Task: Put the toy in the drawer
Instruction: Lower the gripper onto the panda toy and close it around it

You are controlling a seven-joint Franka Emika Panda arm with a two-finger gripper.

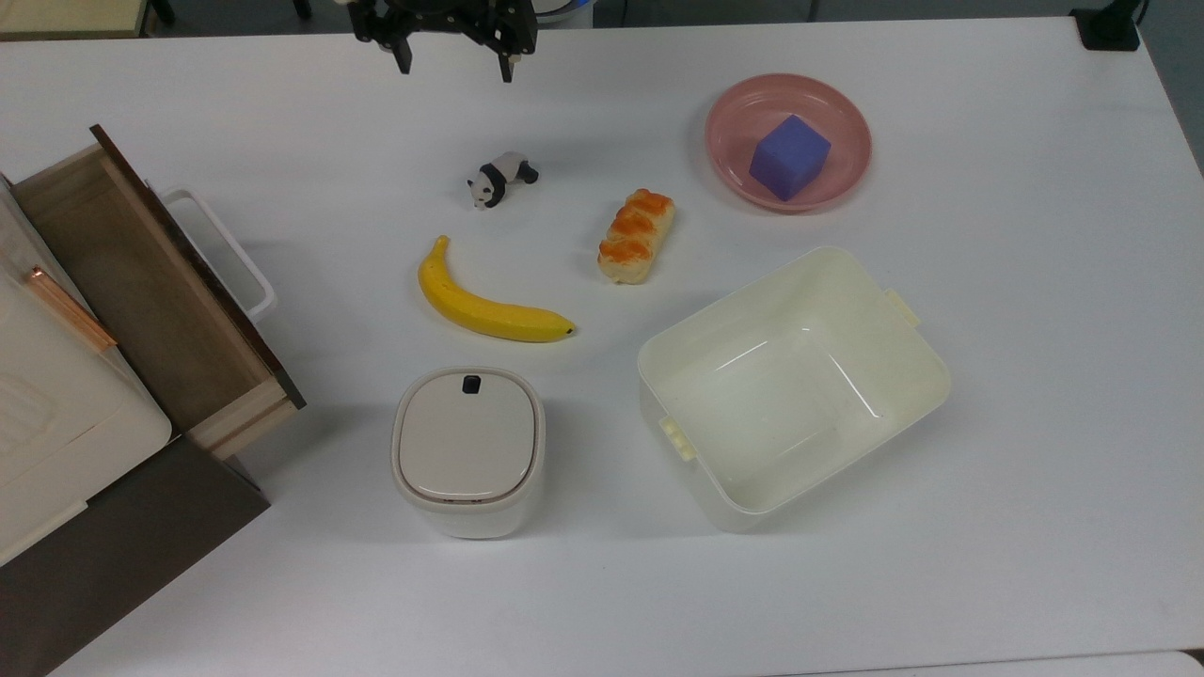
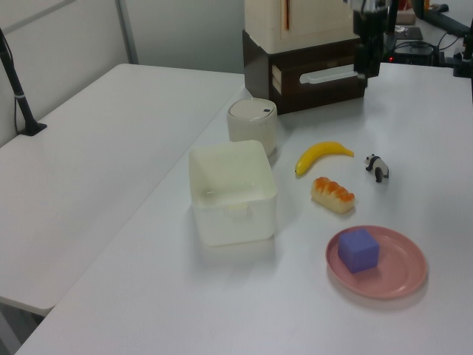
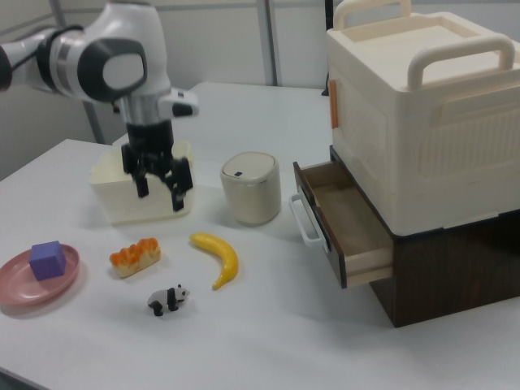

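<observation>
The pincer (image 1: 455, 61) hangs released and empty above the worktop (image 1: 988, 527). The toy (image 1: 501, 177) stands on the worktop beside the banana (image 1: 486, 304). The drawer (image 1: 141, 291) sits pulled out at the top view's left.

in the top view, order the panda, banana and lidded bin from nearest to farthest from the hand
Taken from the hand, open at the top view's upper edge:
1. Panda, just below the hand, slightly toward the top view's right.
2. Banana, further down, mid-table.
3. Lidded bin, lowest of the three, beneath the banana.
</observation>
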